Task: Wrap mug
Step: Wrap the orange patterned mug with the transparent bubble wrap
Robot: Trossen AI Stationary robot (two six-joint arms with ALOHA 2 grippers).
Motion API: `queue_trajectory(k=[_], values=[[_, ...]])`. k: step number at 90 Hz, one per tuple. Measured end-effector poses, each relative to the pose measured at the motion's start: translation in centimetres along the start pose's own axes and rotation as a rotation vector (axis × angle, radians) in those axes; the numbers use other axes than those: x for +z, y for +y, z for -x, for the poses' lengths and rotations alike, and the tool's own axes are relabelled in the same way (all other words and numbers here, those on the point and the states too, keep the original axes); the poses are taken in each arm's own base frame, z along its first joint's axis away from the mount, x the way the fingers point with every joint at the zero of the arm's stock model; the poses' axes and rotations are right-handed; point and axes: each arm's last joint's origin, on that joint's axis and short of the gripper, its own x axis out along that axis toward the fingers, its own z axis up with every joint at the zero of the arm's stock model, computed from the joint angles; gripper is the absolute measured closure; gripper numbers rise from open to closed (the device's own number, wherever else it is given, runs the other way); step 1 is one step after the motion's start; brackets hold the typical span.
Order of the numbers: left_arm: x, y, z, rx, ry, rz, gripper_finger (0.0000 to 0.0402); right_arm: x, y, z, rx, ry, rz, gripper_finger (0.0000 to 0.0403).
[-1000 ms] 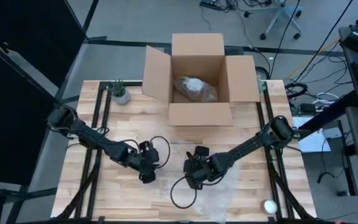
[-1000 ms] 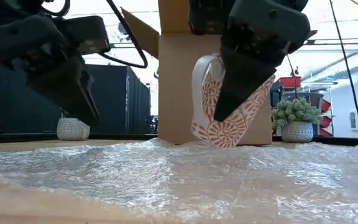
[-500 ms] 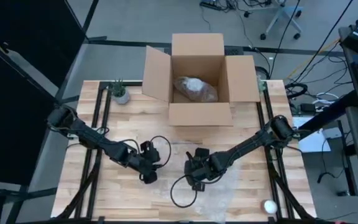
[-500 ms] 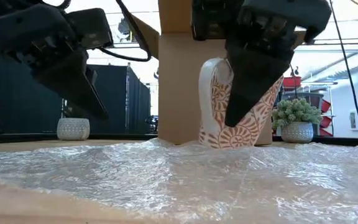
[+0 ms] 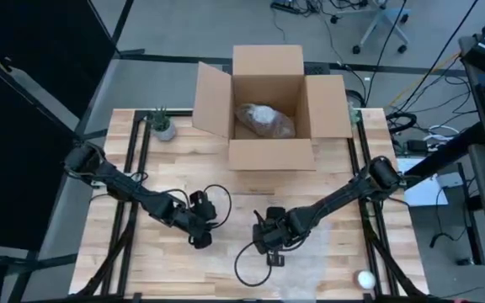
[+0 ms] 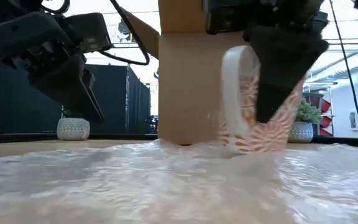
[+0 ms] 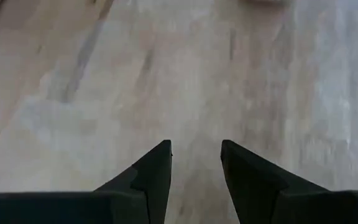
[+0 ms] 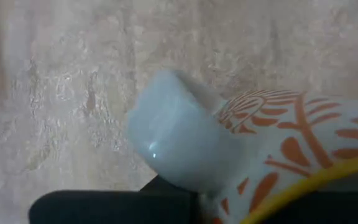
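The mug is white with an orange leaf pattern and a yellow inside. It stands nearly upright, base down on the sheet of bubble wrap at the table's near middle. Its white handle is turned toward the table's left. My right gripper comes down from above and is shut on it. My left gripper hovers open a little to the left, low over the table, with nothing between its fingers. My right gripper holds the mug at its upper part, by the yellow rim, next to the handle. The fingers point down, and one dark finger runs down the outer wall. The mug's wall hides the other finger. The mug is nearly upright, its base at the bubble wrap.
An open cardboard box stands at the far middle with a bubble-wrapped bundle inside. A small potted plant is at the far left. A white round thing lies near the front right. A cable loop lies by my right gripper.
My right gripper has moved toward the table's near edge and down with the mug. The mug was tilted and clear of the sheet; it now stands nearly upright with its base at the bubble wrap.
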Motion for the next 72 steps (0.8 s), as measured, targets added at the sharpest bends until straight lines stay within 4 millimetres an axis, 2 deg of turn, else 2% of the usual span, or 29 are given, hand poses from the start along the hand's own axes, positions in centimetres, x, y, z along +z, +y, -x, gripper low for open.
queue_trajectory(k=[10, 24, 35, 50, 72], values=[[0.1, -0.1, -0.1, -0.007, -0.013, 0.011, 0.0272, 0.1, 0.4, 1.2, 0.044, -0.031, -0.003, 0.0394], [0.2, -0.6, -1.2, -0.042, -0.039, -0.027, 0.0272, -0.4, 1.1, 1.3, 0.089, 0.004, -0.021, 0.0394], [0.1, -0.8, -2.7, -0.048, -0.05, -0.058, 0.0272, -0.7, 1.5, 0.7, 0.086, 0.022, -0.03, 0.0394], [-1.1, -0.1, -4.8, 0.007, 0.033, -0.054, 0.0272, -0.7, 1.7, 0.3, 0.082, 0.02, -0.044, 0.0394], [-1.7, -0.1, -5.6, 0.041, 0.054, -0.039, 0.0272, -0.7, 1.6, -0.6, 0.068, 0.03, -0.036, 0.0393]])
